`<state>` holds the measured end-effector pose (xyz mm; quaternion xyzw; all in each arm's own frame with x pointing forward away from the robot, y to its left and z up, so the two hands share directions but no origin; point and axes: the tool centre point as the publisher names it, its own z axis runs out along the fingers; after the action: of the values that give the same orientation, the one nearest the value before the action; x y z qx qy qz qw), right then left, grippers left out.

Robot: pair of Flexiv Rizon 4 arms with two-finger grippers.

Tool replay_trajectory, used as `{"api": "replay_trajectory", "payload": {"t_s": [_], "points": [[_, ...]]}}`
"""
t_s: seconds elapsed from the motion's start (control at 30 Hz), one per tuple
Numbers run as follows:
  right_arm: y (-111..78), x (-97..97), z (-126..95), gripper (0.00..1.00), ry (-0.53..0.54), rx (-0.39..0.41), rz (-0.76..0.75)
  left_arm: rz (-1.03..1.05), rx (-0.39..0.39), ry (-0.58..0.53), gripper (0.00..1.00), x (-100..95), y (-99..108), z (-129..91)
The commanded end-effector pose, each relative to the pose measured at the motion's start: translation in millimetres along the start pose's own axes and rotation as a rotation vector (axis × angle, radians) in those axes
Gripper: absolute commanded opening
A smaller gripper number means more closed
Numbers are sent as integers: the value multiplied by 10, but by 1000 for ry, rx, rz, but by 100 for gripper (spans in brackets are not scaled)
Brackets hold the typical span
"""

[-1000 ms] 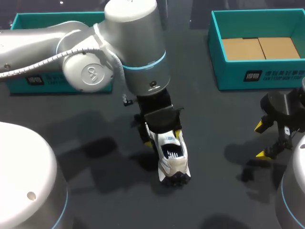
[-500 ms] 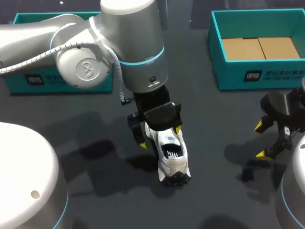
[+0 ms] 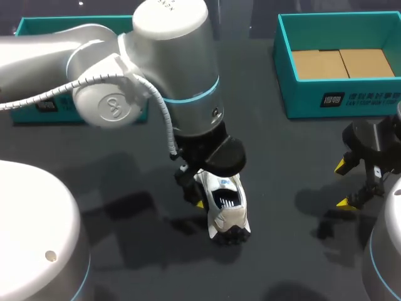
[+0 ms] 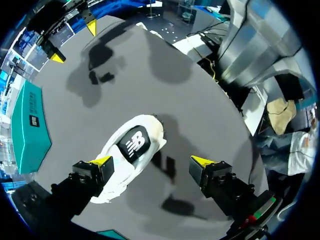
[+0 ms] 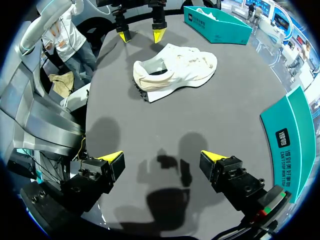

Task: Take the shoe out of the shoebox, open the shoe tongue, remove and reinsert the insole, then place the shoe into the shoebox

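- Left hand (image 4: 151, 161) spread wide over the shoe (image 3: 227, 210); right hand (image 5: 161, 157) wide too, well apart.
- Left arm (image 3: 169, 75) hid its toe from above; teal shoebox (image 3: 338, 103) stood apart.
- White shoe, dark inside, sat upright on the tabletop (image 3: 282, 169).

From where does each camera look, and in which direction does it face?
Head view: above and behind the robot, looking down on the table; left arm and right gripper show.
Left wrist view: on the left wrist, looking down at the shoe; open left gripper shows.
Right wrist view: on the right wrist, looking across the table; open right gripper shows.
Shared: all see the shoe.
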<state>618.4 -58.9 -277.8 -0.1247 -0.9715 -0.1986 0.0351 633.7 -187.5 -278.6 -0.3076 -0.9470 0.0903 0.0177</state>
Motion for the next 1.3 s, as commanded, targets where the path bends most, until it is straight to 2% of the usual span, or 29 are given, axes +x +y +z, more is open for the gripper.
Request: {"api": "replay_trajectory", "payload": {"t_s": [0.03,0.13,0.43,0.6,0.97,1.3], "points": [[-1,11,2,100,-2,1,0,-104,-28,-17,100,26,-33,-3],[-1,11,2,100,-2,1,0,-204,21,32,100,36,-84,59],[-1,11,2,100,-2,1,0,-457,3,24,100,129,-283,235],[-1,11,2,100,-2,1,0,-521,-9,21,100,186,-389,318],[-1,11,2,100,-2,1,0,-632,-59,-9,100,172,-524,573],[-1,11,2,100,-2,1,0,-698,-85,-30,100,104,-521,802]]}}
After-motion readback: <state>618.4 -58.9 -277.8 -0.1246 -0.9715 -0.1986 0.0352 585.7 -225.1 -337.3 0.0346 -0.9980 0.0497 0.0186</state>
